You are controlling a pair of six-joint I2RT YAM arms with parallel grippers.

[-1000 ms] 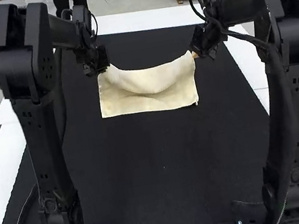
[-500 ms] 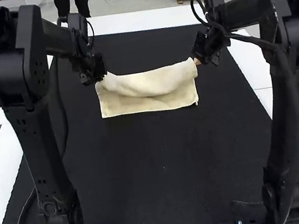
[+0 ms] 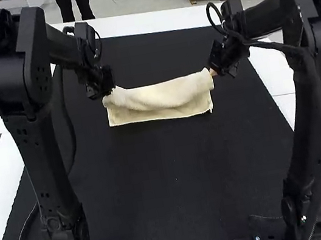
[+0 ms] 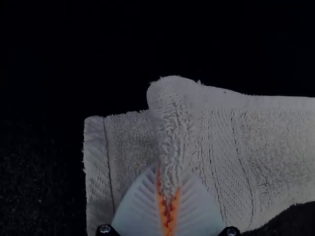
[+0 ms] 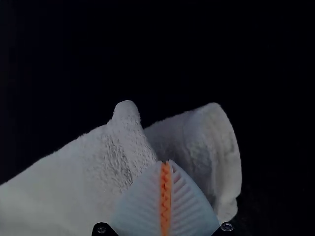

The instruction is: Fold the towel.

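Your towel [image 3: 160, 101] lies across the far half of the black mat [image 3: 177, 185] on the white table [image 3: 150, 22], its long sides roughly along the mat's far edge, bent over on itself with a raised, rounded fold between your two grippers. At the end by the table's left side, your left gripper [image 3: 108, 92] has its ribbed fingers [image 4: 142, 204] closed on a thick ridge of cloth; a lower layer with a hemmed edge spreads out beside it. At the other end, your right gripper [image 3: 213, 72] has its orange pads [image 5: 166, 196] pressed together, pinching the towel at the tips, and the cloth just beside curls into a loose, open loop. You can't see what lies between the layers, the fingers cover part of the towel, and in both wrist views the cloth runs out of sight.
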